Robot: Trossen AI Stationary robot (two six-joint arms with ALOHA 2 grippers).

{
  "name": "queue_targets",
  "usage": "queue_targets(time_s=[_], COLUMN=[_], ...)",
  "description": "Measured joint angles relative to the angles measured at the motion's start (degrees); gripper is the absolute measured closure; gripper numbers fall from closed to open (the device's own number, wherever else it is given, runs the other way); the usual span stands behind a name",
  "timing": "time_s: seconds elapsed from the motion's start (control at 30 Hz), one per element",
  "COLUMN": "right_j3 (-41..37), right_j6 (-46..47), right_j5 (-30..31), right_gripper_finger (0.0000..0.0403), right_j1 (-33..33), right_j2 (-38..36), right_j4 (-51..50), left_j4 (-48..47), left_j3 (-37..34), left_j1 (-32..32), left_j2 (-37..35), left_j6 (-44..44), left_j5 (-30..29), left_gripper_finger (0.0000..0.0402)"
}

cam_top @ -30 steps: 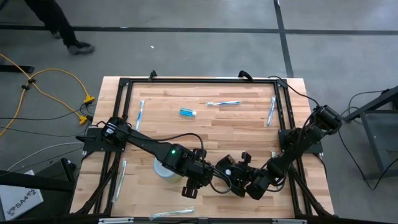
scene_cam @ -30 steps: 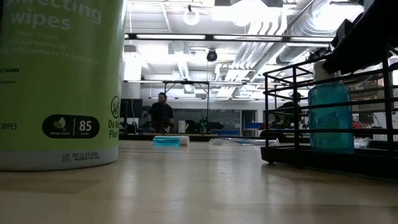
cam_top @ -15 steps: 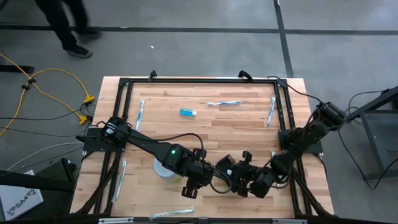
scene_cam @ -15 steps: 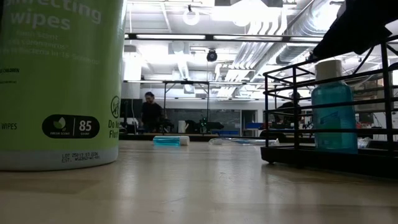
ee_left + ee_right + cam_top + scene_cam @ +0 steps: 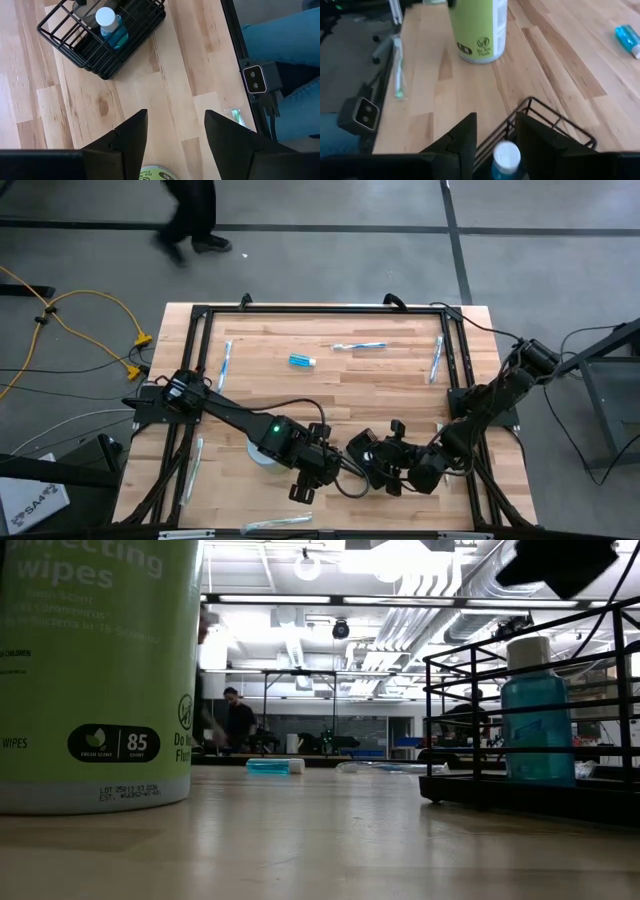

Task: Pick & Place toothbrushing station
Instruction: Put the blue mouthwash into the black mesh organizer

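The toothbrushing station is a black wire rack point(image 5: 102, 42) standing on the table near its front edge, also seen in the low view point(image 5: 480, 785). A blue bottle with a white cap point(image 5: 538, 725) stands upright inside it. My right gripper point(image 5: 495, 137) is open and hangs above the bottle's cap point(image 5: 506, 154), clear of it; in the low view it shows at the top right point(image 5: 555, 565). My left gripper point(image 5: 175, 135) is open and empty, left of the rack point(image 5: 318, 468), to the right of a green wipes canister point(image 5: 479, 27).
The wipes canister point(image 5: 95, 670) stands left of the rack. Wrapped toothbrushes point(image 5: 358, 346) point(image 5: 226, 362) point(image 5: 437, 358) and a small blue tube point(image 5: 302, 360) lie farther back. A black frame point(image 5: 320, 309) borders the table. A person walks beyond the far edge point(image 5: 190, 215); jeans-clad legs point(image 5: 280, 45) are at the front edge.
My right gripper has risen straight up from the bottle in the rack, leaving the white cap uncovered; the bottle stands upright in the rack. The person beyond the far edge has walked toward the right.
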Motion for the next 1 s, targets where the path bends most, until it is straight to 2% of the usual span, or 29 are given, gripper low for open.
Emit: queue_targets(time_s=[0.53, 0.83, 1.0], right_j3=[0.0, 0.0, 0.0], right_j6=[-5.1, -5.0, -4.5], right_j5=[0.1, 0.1, 0.1], right_gripper_finger=[0.0276, 0.0276, 0.0276], right_j1=[0.0, 0.0, 0.0], right_j2=[-7.4, -7.8, -7.8], right_j4=[1.9, 1.9, 3.7], left_j4=[0.0, 0.7, 1.0], left_j3=[0.0, 0.0, 0.0], left_j1=[0.6, 1.2, 2.4], left_j2=[0.0, 0.0, 0.0], left_j6=[3.8, 4.0, 1.3], left_j5=[0.0, 0.0, 0.0], left_gripper_finger=[0.0213, 0.0213, 0.0213])
